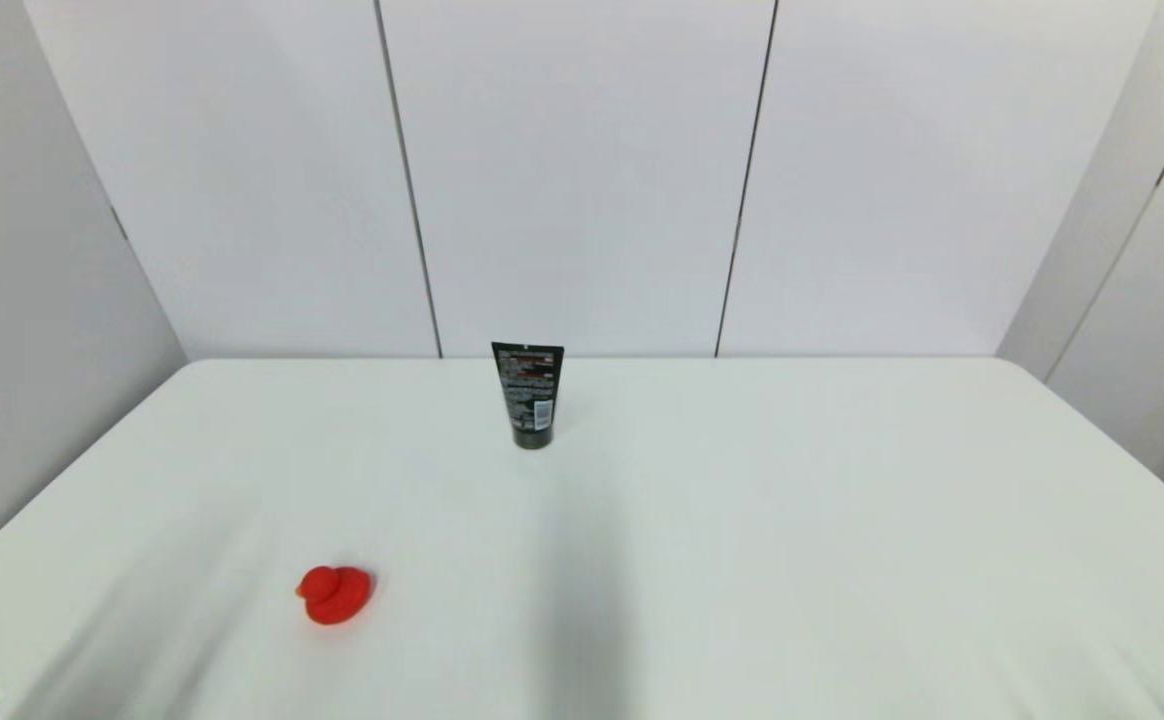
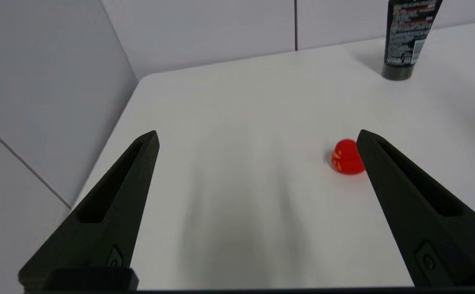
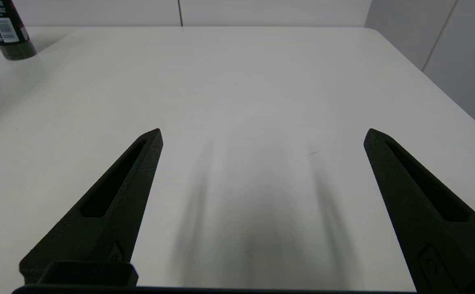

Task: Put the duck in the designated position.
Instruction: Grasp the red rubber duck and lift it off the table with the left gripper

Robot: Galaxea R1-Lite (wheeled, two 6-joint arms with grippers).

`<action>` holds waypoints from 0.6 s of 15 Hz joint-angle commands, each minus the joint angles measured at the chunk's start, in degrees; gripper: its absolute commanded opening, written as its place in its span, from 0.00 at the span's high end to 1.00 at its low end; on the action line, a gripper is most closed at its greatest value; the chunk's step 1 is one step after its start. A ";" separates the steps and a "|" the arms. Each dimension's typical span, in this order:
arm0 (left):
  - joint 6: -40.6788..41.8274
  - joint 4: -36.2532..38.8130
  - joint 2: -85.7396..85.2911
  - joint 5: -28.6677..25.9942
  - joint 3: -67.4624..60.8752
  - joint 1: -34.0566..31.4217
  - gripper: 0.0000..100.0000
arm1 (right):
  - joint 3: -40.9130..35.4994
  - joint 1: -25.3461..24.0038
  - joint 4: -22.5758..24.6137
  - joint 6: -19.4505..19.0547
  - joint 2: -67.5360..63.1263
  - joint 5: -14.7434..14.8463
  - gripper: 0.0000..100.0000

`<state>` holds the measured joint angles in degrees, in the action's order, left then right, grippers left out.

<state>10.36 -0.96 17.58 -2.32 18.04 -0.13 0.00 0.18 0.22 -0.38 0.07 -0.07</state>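
the duck (image 1: 335, 594) sits on the table's (image 1: 742, 560) near-left, well short of the black tube (image 1: 529, 395). your left gripper (image 2: 258, 139) hangs spread and empty; the right gripper (image 3: 262, 134) likewise. it looks light and squashy, so pinch its round body.

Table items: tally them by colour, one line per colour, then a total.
Red: 1, the duck, on the robot's left side of the table
Black: 1, the upright tube, farther back near the middle
Total: 2
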 commanded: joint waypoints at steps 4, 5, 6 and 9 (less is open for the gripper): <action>10.47 -7.39 27.68 -12.01 29.24 0.75 0.00 | 0.00 -0.01 0.04 -0.06 -0.07 -0.01 0.00; 12.14 -9.06 30.15 -15.44 32.23 0.57 0.00 | 0.00 -0.01 0.04 -0.06 -0.07 -0.01 0.00; 13.54 -10.73 32.61 -18.78 34.69 0.49 0.00 | 0.00 -0.01 0.04 -0.06 -0.07 -0.01 0.00; 20.93 -14.51 38.67 -27.92 38.03 0.31 0.00 | 0.00 -0.01 0.04 0.03 -0.07 -0.01 0.00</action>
<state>25.71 -12.64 48.20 -22.87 52.61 0.40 0.00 0.18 0.21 -0.38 0.07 -0.07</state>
